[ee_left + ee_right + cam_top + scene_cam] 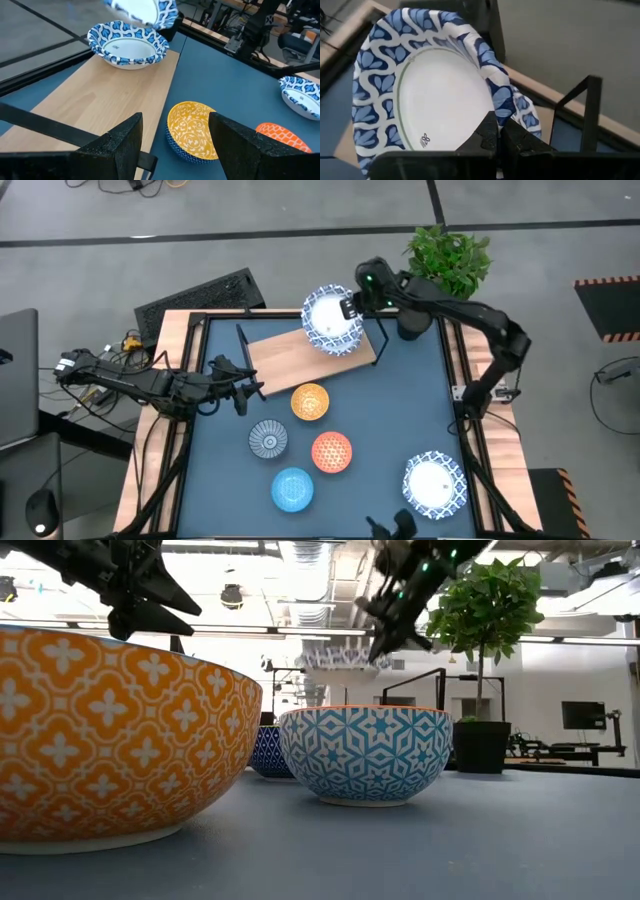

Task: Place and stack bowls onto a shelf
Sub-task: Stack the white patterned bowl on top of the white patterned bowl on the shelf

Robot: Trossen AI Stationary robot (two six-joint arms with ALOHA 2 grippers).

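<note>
At the worktop's left edge the left gripper (243, 393) waits, fingers spread and empty; over the shelf (290, 352) at the far edge, the right gripper (352, 308), fingers pinched on a white bowl (330, 315), holds it directly above another white bowl (128, 44)

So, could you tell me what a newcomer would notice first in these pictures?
Probably the right gripper, shut on the rim of a white bowl with a blue pattern and holding it above a matching bowl on the wooden shelf. Next, the small yellow-orange bowl and three other small bowls on the blue table in front of the shelf. The left gripper waits open near the shelf's left end.
</note>
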